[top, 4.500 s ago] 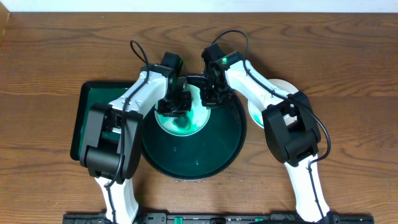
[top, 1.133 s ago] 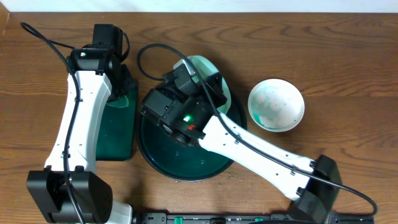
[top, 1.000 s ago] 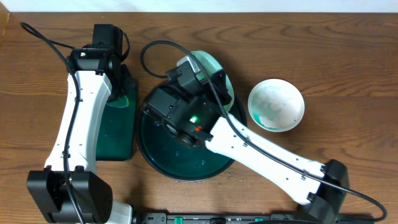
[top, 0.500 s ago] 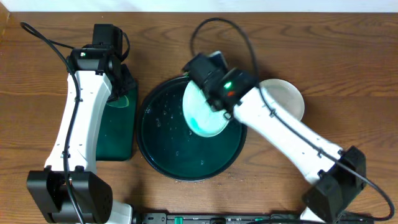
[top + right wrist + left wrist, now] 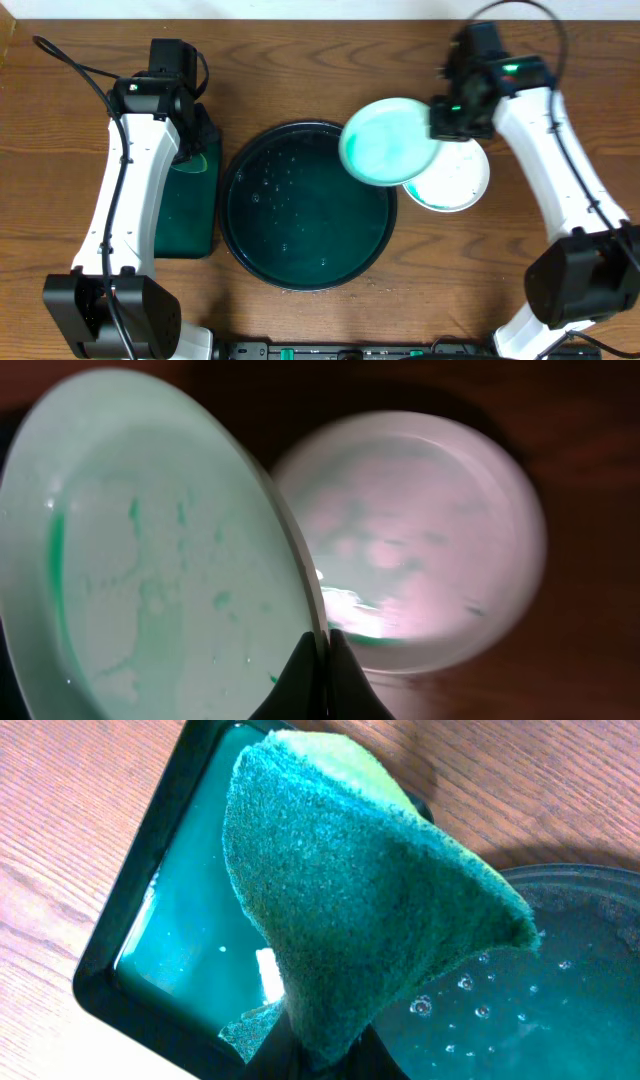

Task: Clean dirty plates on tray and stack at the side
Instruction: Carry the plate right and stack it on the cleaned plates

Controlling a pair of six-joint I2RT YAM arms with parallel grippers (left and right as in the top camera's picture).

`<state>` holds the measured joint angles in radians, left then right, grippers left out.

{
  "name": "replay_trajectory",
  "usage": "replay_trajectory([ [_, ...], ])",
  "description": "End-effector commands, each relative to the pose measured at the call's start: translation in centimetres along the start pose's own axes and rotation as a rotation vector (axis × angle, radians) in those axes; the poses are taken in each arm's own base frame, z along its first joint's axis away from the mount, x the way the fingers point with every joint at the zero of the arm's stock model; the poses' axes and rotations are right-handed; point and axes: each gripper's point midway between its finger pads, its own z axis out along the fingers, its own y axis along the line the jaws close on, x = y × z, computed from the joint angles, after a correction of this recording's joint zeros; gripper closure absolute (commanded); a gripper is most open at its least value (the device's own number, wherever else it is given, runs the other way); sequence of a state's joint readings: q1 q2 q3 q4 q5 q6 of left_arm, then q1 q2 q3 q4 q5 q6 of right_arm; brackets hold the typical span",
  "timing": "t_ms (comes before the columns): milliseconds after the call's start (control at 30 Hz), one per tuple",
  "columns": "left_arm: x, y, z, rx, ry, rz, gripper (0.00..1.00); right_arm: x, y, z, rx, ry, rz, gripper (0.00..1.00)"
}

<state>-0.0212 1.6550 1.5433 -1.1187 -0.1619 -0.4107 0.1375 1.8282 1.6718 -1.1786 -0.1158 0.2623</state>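
**A:** Starting at the left, what's the risk there?

**B:** The left fingers (image 5: 300,1055) are clamped on a green scouring sponge (image 5: 350,910). It hangs over the corner of the small rectangular dark green tray (image 5: 185,940), which holds shallow water. The sponge looks wet, so it may drip onto the brown wooden surface (image 5: 80,80) if the arm swings away from that tray.

**A:** And the middle?

**B:** The large round black tray (image 5: 305,205) with the raised rim carries only water drops and no plate. Little can go wrong there. I see just two plates, though, and cannot find a third.

**A:** So the trouble is on the right.

**B:** Yes. The right fingers (image 5: 298,685) are shut on the thin rim of a pale-teal round plate (image 5: 150,560). It is tilted in the air, partly over the round tray's right edge and partly above a white round plate (image 5: 455,180) lying on the surface just beside that tray. A pinch on one edge of a wet plate is weak. The plate may pivot or slide out and drop onto the one beneath.

**A:** Anything else?

**B:** Green streaks show on the held plate's face, and fainter green marks on the lower one. Stacked like that, the smear gets trapped between them. If the held plate comes down tilted or off-centre, its rim may knock the lower plate aside, or the stack may sit crooked.
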Motion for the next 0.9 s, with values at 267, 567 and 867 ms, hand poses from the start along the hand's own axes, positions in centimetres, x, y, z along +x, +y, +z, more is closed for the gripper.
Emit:
replay_trajectory([
  [267, -0.4, 0.2, -0.4, 0.002, -0.014, 0.013, 0.93, 5.1, -12.5, 5.3, 0.23, 0.1, 0.274, 0.99],
  [567, -0.3, 0.2, -0.4, 0.002, -0.011, 0.027, 0.93, 3.3, -10.6, 7.3, 0.118, 0.019, 0.184, 0.69],
  [867, 0.9, 1.9, -0.2, -0.015, 0.067, 0.202, 0.93, 2.1, -7.7, 6.2, 0.063, 0.001, 0.143, 0.53],
])
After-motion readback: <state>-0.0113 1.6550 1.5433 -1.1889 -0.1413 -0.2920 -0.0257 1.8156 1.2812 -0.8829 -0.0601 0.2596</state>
